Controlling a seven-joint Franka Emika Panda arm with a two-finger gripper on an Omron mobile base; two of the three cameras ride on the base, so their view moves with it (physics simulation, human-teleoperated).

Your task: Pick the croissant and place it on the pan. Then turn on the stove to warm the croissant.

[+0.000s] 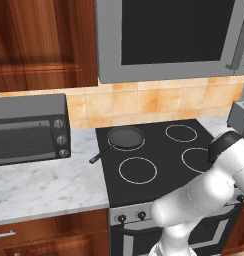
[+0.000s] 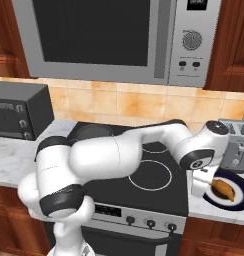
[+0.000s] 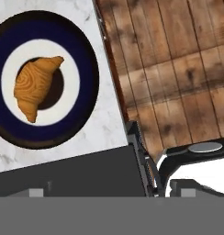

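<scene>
The orange-brown croissant lies on a dark blue plate with a white centre, on the marble counter right of the stove. From the right base view the croissant sits just right of my gripper, which hangs over the stove's right edge. The gripper is open, its tips wide apart with nothing between them, and the croissant is off to the upper left in the hand view. The black pan rests on the back left burner, its handle pointing front-left. Black knobs line the silver front panel.
A silver toaster stands behind the plate. A grey toaster oven sits on the left counter and a microwave hangs above the stove. Beyond the counter edge lies wooden floor.
</scene>
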